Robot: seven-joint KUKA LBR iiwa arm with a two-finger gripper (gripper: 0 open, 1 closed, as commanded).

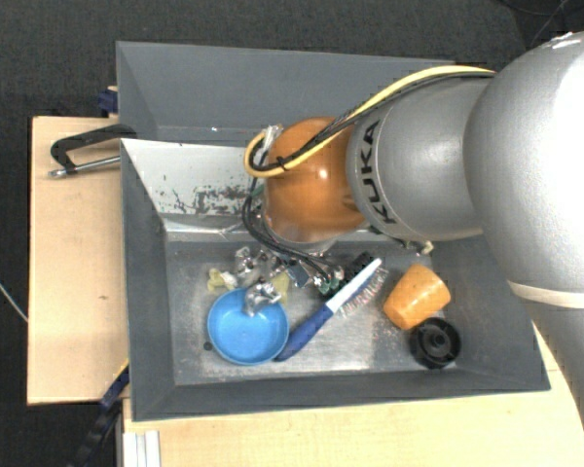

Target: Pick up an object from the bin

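step: pincer [259,288] is hanging low in the grey bin [156,290], tip sitting at the rim of the blue bowl [243,334]; I am reading this as the closing-in stage, lift not yet done
pincer state: cannot tell, released or clenched, the orange wrist cover is hiding too much
target: probably the blue bowl, lying just under and in front of the pincer, touching it or nearly so
next move: I am guessing it is calling for a pinch on the bowl's thin rim, then a straight lift clear of the neighbours
bowl: looking like smooth plastic, round, shallow, open side up
toothbrush [333,305]: lying just to the pincer's side, blue handle end resting against the bowl, white bristle head pointing away; slim, hard, glossy
orange block [416,296]: sitting farther out past the toothbrush, rounded, matte, looking soft
black ring [435,343]: sitting beyond the block, well apart from the pincer, round, ribbed edge
small clutter: heaping right around the pincer, pale and dark bits, too small to be naming
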